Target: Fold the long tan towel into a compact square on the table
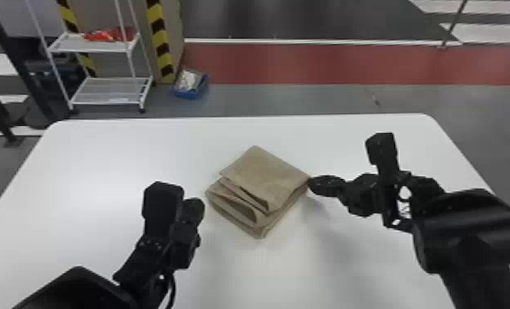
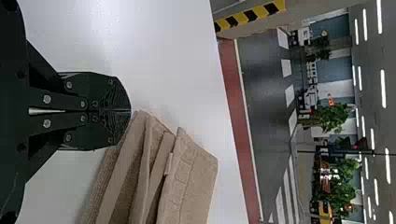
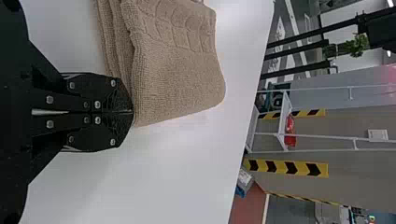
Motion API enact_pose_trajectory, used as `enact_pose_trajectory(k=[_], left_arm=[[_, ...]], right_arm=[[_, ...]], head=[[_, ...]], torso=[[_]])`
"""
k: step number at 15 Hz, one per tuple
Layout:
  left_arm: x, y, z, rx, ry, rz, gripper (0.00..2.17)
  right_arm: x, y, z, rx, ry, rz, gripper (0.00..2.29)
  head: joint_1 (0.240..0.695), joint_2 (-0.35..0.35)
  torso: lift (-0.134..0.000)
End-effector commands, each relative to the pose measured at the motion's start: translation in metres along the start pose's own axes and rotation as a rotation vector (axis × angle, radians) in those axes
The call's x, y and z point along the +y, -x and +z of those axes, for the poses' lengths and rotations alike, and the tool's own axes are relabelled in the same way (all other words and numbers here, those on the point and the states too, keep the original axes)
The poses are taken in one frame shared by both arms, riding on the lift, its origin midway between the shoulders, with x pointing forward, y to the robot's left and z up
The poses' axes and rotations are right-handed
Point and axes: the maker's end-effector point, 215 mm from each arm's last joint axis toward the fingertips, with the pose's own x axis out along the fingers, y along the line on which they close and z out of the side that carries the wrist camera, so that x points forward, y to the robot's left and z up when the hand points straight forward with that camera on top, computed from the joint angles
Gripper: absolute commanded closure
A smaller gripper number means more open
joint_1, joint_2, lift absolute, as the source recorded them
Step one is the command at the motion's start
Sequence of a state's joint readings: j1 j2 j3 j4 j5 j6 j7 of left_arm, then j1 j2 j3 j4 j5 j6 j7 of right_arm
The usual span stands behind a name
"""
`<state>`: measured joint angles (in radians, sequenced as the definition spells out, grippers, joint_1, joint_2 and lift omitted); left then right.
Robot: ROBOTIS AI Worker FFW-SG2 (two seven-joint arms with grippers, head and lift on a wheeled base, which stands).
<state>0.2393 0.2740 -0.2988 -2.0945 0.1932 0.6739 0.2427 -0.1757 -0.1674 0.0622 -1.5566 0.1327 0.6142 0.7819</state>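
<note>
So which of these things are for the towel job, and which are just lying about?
For the job:
- tan towel, folded in layers
- white table under it
- left tool
- right tool, at the towel's corner

Just about, beyond the table:
- white rack
- red item on it
- blue bin

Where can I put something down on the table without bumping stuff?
The white table has a big bare patch between its left edge and the tan towel, a strip between towel and far edge, and another on the towel's near side. It's crowded at the towel's right corner, by the right gripper, and left corner, near the left gripper.
</note>
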Motion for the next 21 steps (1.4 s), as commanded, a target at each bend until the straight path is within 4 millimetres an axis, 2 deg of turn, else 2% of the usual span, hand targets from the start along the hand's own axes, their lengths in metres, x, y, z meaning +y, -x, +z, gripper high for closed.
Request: enact_pose_trajectory(k=[1, 3, 5, 7, 10, 12, 14, 17, 21], left_arm=[[0.0, -0.003, -0.003, -0.002, 0.007, -0.003, 2.14], [-0.004, -0.006, -0.01, 0.004, 0.009, -0.006, 2.14], [-0.007, -0.01, -0.009, -0.011, 0.016, -0.013, 2.14], [-0.004, -0.014, -0.009, -0.03, 0.02, -0.01, 2.14], [-0.001, -0.023, 0.003, -0.102, 0.038, -0.04, 2.14], [0.002, -0.033, 0.0, -0.09, 0.041, -0.056, 2.14], [0.006, -0.043, 0.002, -0.117, 0.049, -0.076, 2.14], [0.018, -0.063, -0.001, -0.111, 0.053, -0.096, 2.14], [0.03, -0.072, -0.007, -0.095, 0.058, -0.107, 2.14]], right_arm=[[-0.009, -0.011, 0.02, 0.013, 0.006, -0.015, 2.22], [-0.009, -0.014, 0.02, 0.012, -0.005, -0.013, 2.22], [0.001, -0.003, -0.005, 0.013, -0.045, 0.002, 2.22], [-0.012, 0.033, -0.011, -0.056, -0.093, -0.021, 2.22], [-0.055, 0.096, -0.023, -0.176, -0.163, -0.073, 2.22], [-0.072, 0.128, -0.032, -0.227, -0.205, -0.096, 2.22], [-0.077, 0.15, -0.04, -0.25, -0.226, -0.106, 2.22], [-0.077, 0.171, -0.044, -0.269, -0.233, -0.117, 2.22], [-0.07, 0.177, -0.04, -0.282, -0.231, -0.105, 2.22]], head=[[0.695, -0.006], [0.695, -0.001], [0.695, 0.0], [0.695, -0.007], [0.695, -0.042], [0.695, -0.106], [0.695, -0.141], [0.695, -0.178], [0.695, -0.176]], torso=[[-0.125], [-0.125], [-0.125], [-0.125], [-0.125], [-0.125], [-0.125], [-0.125], [-0.125]])
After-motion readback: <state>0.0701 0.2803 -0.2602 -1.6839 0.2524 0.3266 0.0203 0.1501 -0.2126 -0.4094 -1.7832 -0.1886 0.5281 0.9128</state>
